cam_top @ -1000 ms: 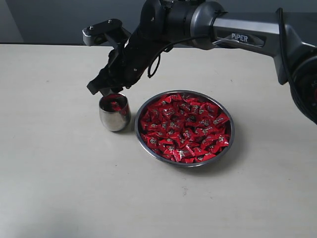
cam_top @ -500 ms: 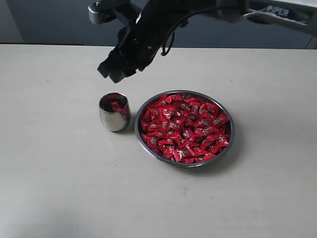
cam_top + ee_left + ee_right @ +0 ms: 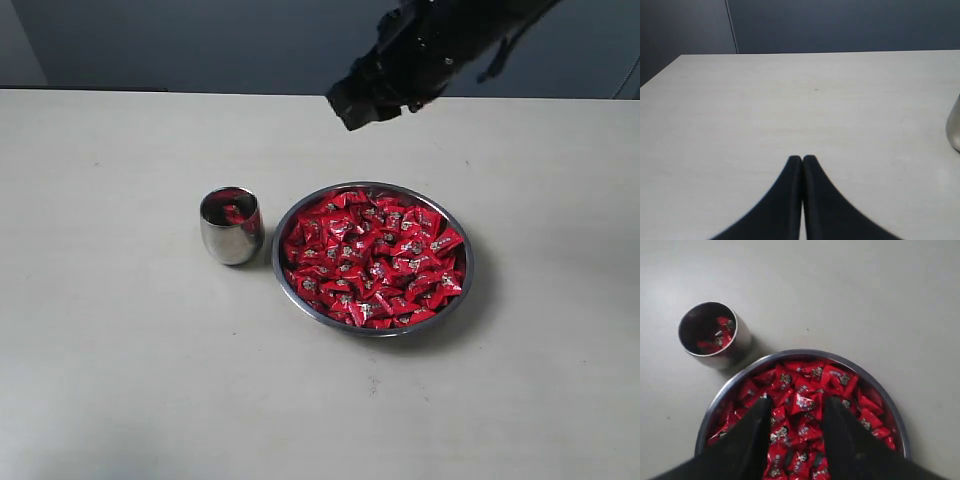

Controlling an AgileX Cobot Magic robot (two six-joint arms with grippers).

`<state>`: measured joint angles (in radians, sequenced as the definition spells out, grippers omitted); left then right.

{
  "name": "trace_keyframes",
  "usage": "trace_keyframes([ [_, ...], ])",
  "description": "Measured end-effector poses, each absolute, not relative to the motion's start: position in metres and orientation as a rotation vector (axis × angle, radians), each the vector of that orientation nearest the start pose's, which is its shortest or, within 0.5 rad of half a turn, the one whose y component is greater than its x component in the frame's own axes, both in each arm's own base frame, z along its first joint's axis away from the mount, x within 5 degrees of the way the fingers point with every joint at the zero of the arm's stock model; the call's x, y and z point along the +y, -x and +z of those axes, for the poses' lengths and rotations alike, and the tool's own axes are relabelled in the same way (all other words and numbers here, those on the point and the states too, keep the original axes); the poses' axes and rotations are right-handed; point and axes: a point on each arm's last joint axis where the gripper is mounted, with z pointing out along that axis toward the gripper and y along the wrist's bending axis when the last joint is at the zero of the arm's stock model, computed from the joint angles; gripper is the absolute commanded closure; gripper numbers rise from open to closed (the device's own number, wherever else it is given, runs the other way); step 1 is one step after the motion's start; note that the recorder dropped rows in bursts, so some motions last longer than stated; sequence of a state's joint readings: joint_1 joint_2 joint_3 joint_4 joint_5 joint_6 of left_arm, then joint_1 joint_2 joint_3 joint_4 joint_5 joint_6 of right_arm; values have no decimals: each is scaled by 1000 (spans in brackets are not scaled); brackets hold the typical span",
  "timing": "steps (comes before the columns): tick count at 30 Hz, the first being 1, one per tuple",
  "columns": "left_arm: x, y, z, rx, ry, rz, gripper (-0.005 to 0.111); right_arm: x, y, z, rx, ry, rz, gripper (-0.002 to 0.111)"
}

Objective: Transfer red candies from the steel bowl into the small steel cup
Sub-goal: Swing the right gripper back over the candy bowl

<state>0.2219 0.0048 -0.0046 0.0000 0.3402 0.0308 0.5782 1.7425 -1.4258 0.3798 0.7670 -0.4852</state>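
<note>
— Red candies (image 3: 370, 262) first: how does the right end effector (image 3: 362, 103) stand to them?
— It hangs high above the desk (image 3: 120, 380), over the far rim of the steel bowl (image 3: 373, 332), touching nothing. In the right wrist view its two dark fingers (image 3: 752, 432) are partly open with nothing between them; the sweets seen through the gap lie in the bowl below. Its black arm (image 3: 470, 25) slants down from the top right of the exterior view.
— And the left end effector (image 3: 802, 159)?
— Its tapered black fingers are pressed together, holding nothing, above bare desk. An edge of the small steel cup (image 3: 231, 243) shows at the side of its wrist view.
— Any writing to read?
— Each wrapper has a small silvery mark at its centre, too small to read.
— Materials and shapes?
— The candies are small, in glossy crinkled red wrappers, and heaped in the bowl, filling it nearly to the rim. The bowl is wide, shallow and round, of shiny steel with a thin rim. The cup is a rounded, mirror-bright tumbler standing upright just beside the bowl, on its left in the exterior view, with a few red sweets (image 3: 234, 212) inside. The desk is pale, matt and faintly speckled.
</note>
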Motion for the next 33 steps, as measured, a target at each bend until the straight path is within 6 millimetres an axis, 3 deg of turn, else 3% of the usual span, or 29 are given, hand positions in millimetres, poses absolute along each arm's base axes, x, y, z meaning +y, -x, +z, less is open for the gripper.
trace_keyframes([
  [4, 12, -52, 184, 1819, 174, 178, 106, 205, -291, 277, 2294, 988, 430, 73],
  [7, 12, -52, 184, 1819, 174, 178, 106, 190, -278, 259, 2311, 993, 370, 73],
  [13, 12, -52, 184, 1819, 174, 178, 106, 178, -262, 220, 2403, 1010, 335, 73],
  [33, 12, -52, 184, 1819, 174, 178, 106, 185, -278, 177, 2442, 976, 294, 73],
])
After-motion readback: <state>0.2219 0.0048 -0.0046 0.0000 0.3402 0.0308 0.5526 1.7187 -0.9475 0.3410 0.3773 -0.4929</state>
